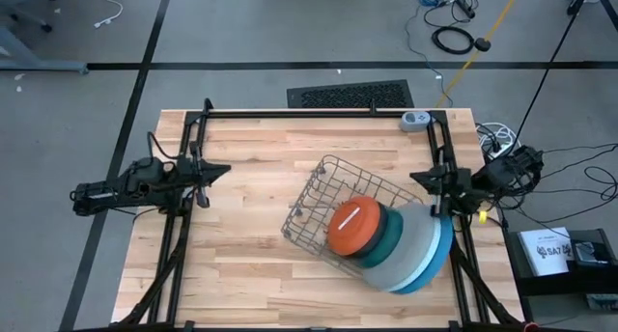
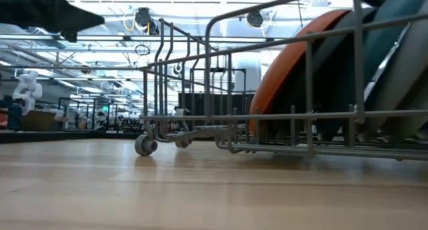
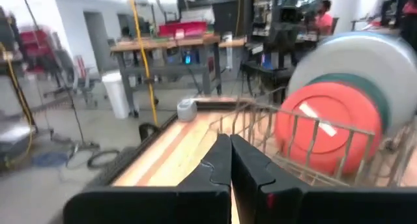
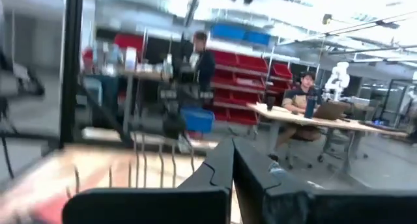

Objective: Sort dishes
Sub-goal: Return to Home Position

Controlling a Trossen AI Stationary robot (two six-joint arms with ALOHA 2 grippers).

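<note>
- Round flat plates stand on edge in the grey wire dish rack, right of centre on the wooden table. From the left they are a small orange plate, a teal plate, a grey plate and a blue plate.
- Left gripper hovers by the table's left side, its fingers pressed together on nothing, well apart from the rack.
- Right gripper hovers near the rack's right corner, likewise clenched and empty.

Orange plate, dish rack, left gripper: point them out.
orange plate (image 1: 352, 226), high view, centre of face.
dish rack (image 1: 311, 211), high view, empty wire end.
left gripper (image 3: 230, 140), left wrist view, between shut fingertips.
</note>
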